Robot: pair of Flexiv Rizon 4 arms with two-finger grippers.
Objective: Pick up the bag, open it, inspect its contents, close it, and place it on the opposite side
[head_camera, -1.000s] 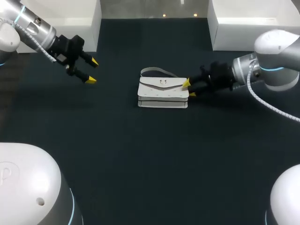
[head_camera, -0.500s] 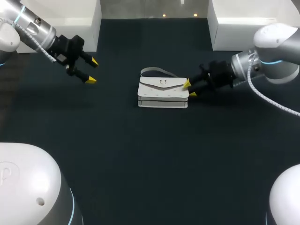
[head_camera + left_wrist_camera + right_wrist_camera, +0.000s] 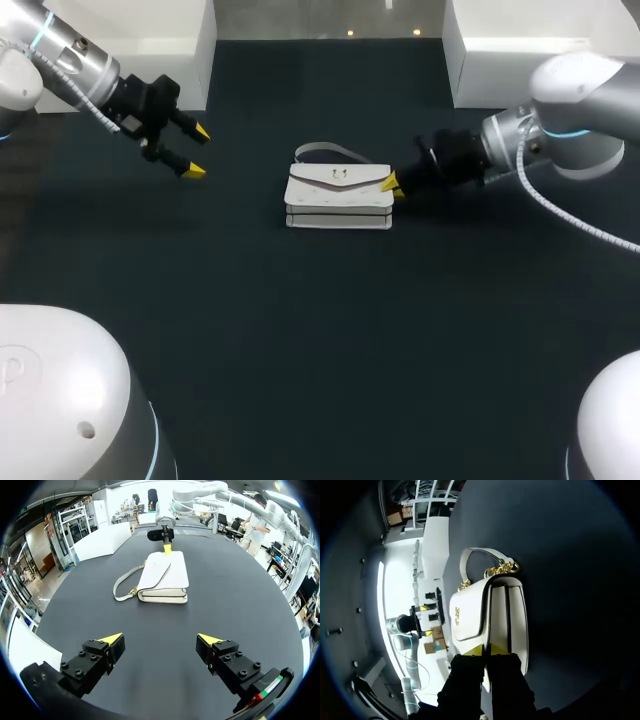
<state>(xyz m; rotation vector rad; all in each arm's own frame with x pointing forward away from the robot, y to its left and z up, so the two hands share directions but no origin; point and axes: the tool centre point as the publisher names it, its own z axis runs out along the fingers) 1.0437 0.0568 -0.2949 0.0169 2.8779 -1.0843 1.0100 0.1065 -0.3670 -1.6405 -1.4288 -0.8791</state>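
The dark bench (image 3: 320, 330) carries one task object, set near its middle. My right arm (image 3: 580, 110) comes in low from its side and reaches the object. My left arm (image 3: 70, 60) is held at the far left corner.

The white flap handbag (image 3: 338, 195) lies flat with its flap up. Its long axis runs across the bench from left to right, in line with the right arm's reach. Its right end meets the right end effector (image 3: 392, 187), so that arm is much the nearer.

In the right wrist view the right end effector's yellow tips are drawn narrow, pinching the handbag's end edge where the flap's seam runs in. I judge this a grip for sliding, though a thin one.

The left end effector (image 3: 195, 151) is spread wide and holds nothing. It is well apart from the handbag, which lies straight ahead of it.

The handbag looks soft-sided and layered. A pale strap (image 3: 325, 152) is looped at its far edge on gold links, and a small gold clasp (image 3: 456, 612) sits on the flap.
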